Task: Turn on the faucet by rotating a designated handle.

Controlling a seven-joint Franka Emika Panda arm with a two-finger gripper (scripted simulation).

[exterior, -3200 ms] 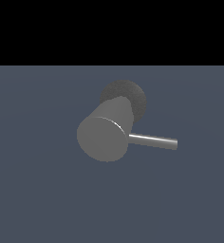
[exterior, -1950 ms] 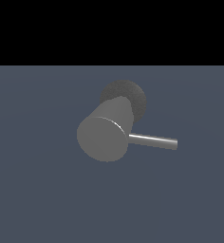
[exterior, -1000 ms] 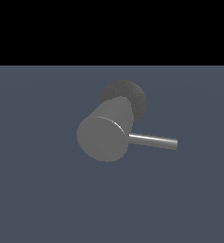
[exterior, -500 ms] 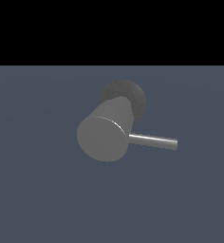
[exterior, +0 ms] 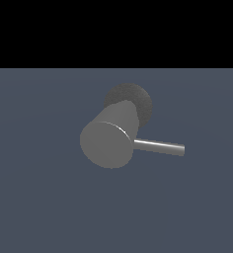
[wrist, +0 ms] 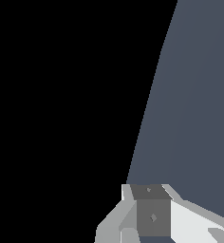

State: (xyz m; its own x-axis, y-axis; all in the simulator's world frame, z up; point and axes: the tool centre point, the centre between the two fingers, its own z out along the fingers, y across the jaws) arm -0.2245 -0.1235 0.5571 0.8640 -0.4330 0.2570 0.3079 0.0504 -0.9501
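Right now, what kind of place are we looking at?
Likely a bare simulated test scene, not a real room: a flat slate-blue floor under a black void, with only a thick matte grey faucet cylinder and its thin shiny metal handle rod.

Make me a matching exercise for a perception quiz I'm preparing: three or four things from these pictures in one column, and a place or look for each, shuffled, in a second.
Things:
1. faucet cylinder
2. handle
3. base
4. gripper

Descriptions:
A. white, seen only in the wrist view
B. thin shiny rod pointing toward the exterior view's right
C. thick matte grey, flat round end facing the camera
D. dark, rough-textured, rounded, behind the cylinder

Pairs: 1-C, 2-B, 3-D, 4-A
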